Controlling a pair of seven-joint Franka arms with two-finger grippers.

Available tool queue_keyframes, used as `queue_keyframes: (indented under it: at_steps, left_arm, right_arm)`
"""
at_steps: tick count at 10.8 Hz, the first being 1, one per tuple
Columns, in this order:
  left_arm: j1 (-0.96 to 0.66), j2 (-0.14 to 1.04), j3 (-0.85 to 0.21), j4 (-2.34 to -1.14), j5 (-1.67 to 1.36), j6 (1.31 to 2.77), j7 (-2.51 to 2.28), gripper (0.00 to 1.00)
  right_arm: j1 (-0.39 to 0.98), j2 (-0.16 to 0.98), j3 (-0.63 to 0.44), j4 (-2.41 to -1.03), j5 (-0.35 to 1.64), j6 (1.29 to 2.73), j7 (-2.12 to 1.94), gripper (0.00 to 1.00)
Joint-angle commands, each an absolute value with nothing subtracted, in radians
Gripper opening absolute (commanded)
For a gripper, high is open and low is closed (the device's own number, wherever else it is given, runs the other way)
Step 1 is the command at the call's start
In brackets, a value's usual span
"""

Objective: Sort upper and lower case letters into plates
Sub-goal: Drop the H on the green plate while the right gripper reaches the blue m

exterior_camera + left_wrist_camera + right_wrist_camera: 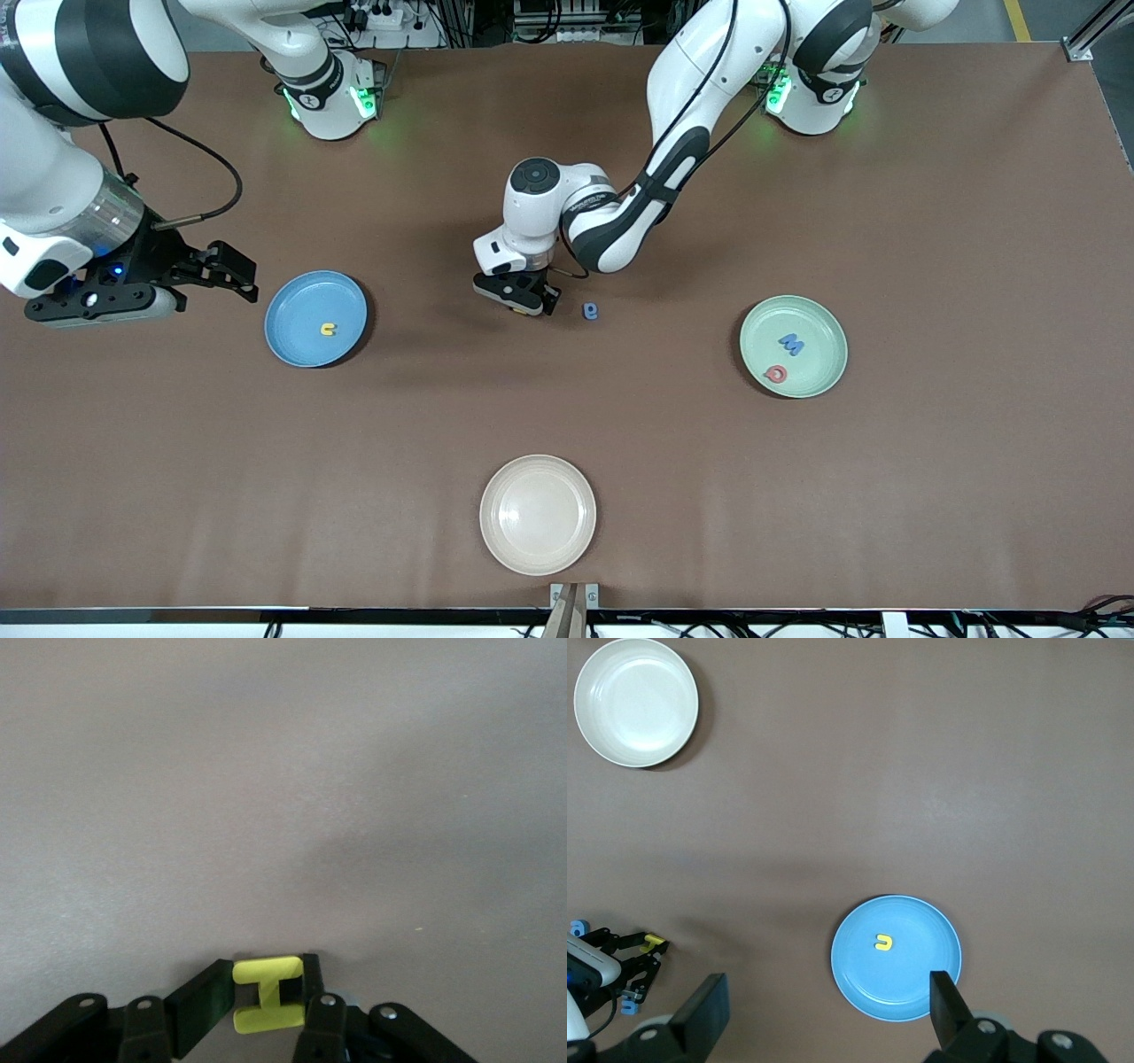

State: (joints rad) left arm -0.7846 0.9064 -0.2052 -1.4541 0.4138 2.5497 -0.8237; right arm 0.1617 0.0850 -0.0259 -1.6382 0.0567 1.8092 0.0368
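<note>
Brown table [930,496]: left gripper [266,997] pinches yellow H [268,994] at centre frame; right gripper [824,1005] spread over blue plate [292,341].

The front camera looks down high over the table; the right wrist camera shares its blue plate [896,958].
</note>
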Motion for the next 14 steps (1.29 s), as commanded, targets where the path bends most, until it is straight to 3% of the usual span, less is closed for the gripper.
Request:
queue_keyframes:
  at_steps: [1, 8, 14]
  left_arm:
    - [-0.778, 0.881, -0.198, -1.463, 0.394, 2.444, -0.825, 0.0]
    - [-0.674, 0.769, -0.222, -1.454, 0.214, 2.205, -0.714, 0.0]
    - [-0.399, 0.65, -0.213, -1.495, 0.161, 1.936, -0.07, 0.0]
  right_arm:
    - [0.156, 0.08, -0.025, -1.623, 0.077, 1.793, 0.035, 1.0]
    - [0.172, 0.081, 0.012, -1.626, 0.077, 1.704, 0.087, 1.0]
    - [0.262, 0.116, 0.175, -1.681, 0.074, 1.77, 0.316, 1.0]
